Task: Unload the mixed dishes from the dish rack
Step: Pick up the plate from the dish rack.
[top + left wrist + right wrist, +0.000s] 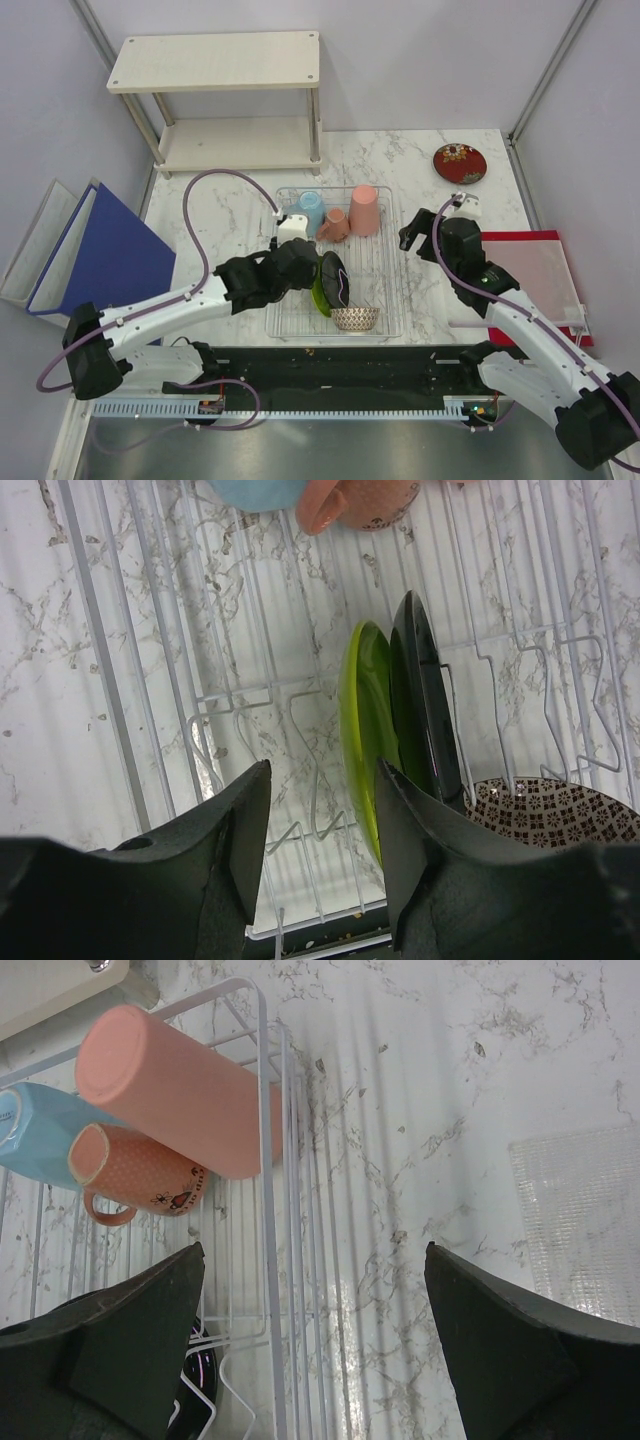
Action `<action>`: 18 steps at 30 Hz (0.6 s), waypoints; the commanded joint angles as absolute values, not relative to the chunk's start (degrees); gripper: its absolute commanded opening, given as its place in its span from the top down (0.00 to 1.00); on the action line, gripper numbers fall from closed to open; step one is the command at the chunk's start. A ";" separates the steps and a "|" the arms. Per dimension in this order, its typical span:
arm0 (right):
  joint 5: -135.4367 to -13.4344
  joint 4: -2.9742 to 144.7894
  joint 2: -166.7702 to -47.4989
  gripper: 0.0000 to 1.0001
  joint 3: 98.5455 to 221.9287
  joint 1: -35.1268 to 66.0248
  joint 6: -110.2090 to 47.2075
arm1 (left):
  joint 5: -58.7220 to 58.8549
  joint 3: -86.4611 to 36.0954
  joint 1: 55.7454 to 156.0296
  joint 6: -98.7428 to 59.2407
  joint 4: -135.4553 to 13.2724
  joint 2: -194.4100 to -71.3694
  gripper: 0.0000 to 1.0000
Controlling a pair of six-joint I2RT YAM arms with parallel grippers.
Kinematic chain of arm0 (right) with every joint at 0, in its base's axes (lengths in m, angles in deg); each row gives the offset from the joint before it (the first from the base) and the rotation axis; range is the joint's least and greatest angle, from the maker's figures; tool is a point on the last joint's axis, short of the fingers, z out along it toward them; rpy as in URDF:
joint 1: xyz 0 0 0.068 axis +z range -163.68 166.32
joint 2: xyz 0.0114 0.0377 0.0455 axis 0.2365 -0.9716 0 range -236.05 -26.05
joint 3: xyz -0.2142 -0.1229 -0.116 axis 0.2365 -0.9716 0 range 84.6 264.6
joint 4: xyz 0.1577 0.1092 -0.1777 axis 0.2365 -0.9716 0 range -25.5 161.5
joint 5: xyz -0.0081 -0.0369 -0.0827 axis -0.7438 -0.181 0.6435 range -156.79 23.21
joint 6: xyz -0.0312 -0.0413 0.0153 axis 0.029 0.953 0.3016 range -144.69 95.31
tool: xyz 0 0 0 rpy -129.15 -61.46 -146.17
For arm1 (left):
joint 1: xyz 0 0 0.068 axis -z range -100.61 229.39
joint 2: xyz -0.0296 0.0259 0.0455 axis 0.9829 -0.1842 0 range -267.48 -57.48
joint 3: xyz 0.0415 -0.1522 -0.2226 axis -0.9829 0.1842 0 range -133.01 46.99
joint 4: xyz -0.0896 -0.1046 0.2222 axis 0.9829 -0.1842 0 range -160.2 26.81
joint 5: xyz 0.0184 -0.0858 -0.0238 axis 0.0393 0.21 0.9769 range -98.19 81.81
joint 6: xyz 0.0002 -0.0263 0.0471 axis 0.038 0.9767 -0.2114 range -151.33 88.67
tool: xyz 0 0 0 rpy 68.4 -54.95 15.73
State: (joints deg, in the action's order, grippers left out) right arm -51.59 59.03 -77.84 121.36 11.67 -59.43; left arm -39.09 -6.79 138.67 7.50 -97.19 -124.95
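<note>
The wire dish rack sits mid-table. It holds a light blue cup, a salmon mug, a tall salmon cup, a lime green plate and a black plate standing on edge, and a net-patterned bowl. A dark red plate lies on the table at the back right. My left gripper is open, low over the rack, its right finger beside the green plate. My right gripper is wide open and empty over the rack's right rim.
A two-tier wooden shelf stands at the back left. A blue board and a white tray lie at the left. A red mat with a clear sheet lies at the right.
</note>
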 commanded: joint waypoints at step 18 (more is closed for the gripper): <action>-51.24 61.92 -79.67 0.02 120.46 11.81 -58.96 | -37.37 -5.75 139.77 7.87 -94.39 -131.06 0.98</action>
State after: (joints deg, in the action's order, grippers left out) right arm -51.70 59.58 -79.42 120.61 11.67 -59.36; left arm -36.97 -5.35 138.94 9.81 -93.19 -131.11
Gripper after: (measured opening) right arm 0.982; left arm 0.081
